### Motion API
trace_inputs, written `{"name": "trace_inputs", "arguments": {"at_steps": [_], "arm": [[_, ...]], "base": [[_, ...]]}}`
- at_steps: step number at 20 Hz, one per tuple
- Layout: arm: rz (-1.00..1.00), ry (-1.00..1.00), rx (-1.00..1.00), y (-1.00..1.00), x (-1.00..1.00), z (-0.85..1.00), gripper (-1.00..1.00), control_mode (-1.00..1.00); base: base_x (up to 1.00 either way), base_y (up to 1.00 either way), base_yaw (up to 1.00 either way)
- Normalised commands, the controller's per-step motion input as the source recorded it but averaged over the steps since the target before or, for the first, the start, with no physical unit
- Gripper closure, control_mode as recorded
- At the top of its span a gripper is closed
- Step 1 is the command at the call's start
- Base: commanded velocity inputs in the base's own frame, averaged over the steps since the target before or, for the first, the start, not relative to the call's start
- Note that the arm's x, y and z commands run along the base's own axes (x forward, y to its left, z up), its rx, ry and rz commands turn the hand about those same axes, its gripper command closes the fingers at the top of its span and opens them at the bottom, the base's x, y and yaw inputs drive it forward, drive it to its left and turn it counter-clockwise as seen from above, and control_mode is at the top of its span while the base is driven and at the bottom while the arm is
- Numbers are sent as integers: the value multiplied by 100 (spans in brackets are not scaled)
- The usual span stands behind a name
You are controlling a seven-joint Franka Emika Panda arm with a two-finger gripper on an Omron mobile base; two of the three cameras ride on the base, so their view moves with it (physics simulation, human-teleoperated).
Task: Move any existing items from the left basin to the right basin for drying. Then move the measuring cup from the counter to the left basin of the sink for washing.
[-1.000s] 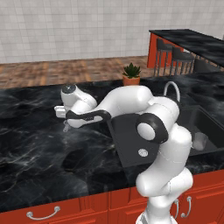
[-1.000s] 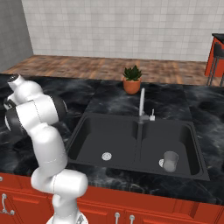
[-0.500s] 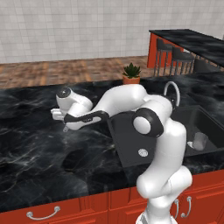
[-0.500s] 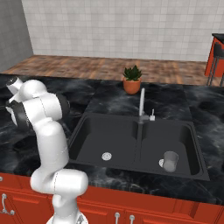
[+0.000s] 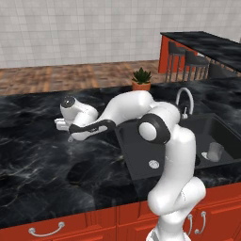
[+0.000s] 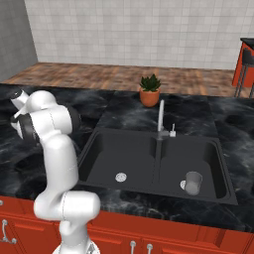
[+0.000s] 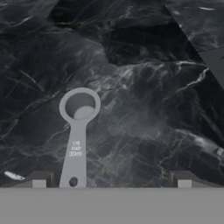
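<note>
Gripper (image 7: 111, 179) jaws spread wide, holding nothing, at the hand view's bottom edge; grey measuring cup (image 7: 78, 131) lies flat on the black marble counter (image 7: 153, 109), handle just beside the lower-left fingertip (image 7: 39, 178).

Grey measuring cup (image 7: 78, 131), black-marbled counter (image 7: 144, 109)

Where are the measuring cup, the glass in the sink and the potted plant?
measuring cup (image 7: 79, 106), hand view, on its round bowl
glass (image 6: 192, 183), right base view, on its side wall
potted plant (image 6: 149, 97), right base view, on its pot
</note>
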Motion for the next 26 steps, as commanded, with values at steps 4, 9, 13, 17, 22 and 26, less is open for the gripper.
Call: {"name": "trace_inputs", "arguments": {"at_steps": [4,9,13,17,22,26], "arm": [[0,0,1,12,18,-3,-100,-100],[0,0,1,21,12,-8,-100,-100],[0,0,1,22,7,-9,-100,-100],[0,0,1,19,0,-18,-100,-100],[0,0,0,10,0,-20,-100,-100],[0,0,0,0,3,-19,-100,-100]], "base": [[0,0,0],[0,0,0],[0,0,0],[0,0,0],[0,0,0],[0,0,0]]}}
